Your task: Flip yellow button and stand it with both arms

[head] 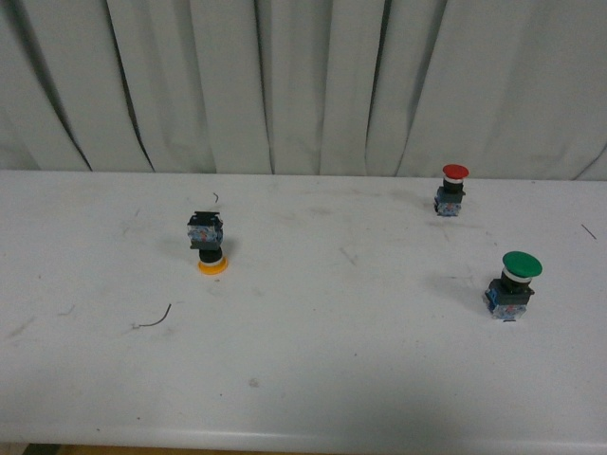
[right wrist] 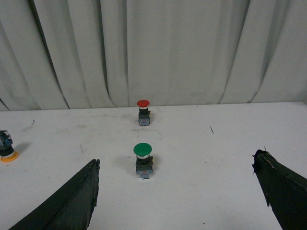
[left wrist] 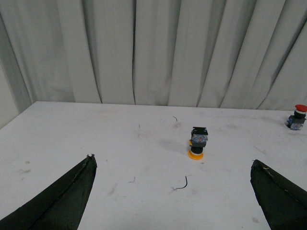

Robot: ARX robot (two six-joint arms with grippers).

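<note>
The yellow button (head: pixel 209 243) stands upside down on the white table, yellow cap on the surface and blue-black block on top, left of centre in the front view. It also shows in the left wrist view (left wrist: pixel 197 143) and at the edge of the right wrist view (right wrist: pixel 5 148). My left gripper (left wrist: pixel 172 191) is open and empty, well short of the button. My right gripper (right wrist: pixel 175 191) is open and empty, with the green-capped button between its fingers' line but farther off. Neither arm shows in the front view.
A red-capped button (head: pixel 452 190) stands upright at the back right and a larger green-capped button (head: pixel 515 282) upright at the right. A short black wire scrap (head: pixel 156 319) lies on the white table (head: pixel 332 379). Grey curtains hang behind.
</note>
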